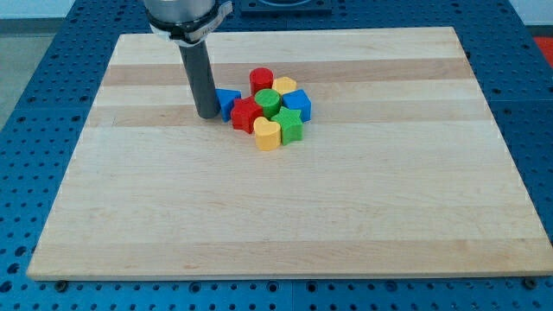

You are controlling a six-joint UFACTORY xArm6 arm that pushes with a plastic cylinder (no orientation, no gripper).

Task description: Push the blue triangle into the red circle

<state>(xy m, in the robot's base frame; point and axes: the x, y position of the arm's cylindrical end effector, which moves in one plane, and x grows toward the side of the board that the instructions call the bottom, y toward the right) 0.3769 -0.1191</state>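
Note:
The blue triangle [228,102] lies on the wooden board, at the left edge of a tight cluster of blocks. My tip [207,114] stands right against its left side, touching it. The red circle [262,80] is up and to the right of the triangle, at the top of the cluster, with a small gap between them. A red star-like block [245,114] sits just right of and below the triangle.
The cluster also holds a green round block [268,103], a yellow block [284,85], a blue cube [297,104], a green star-like block [290,126] and a yellow heart [267,135]. The board [276,216] lies on a blue perforated table.

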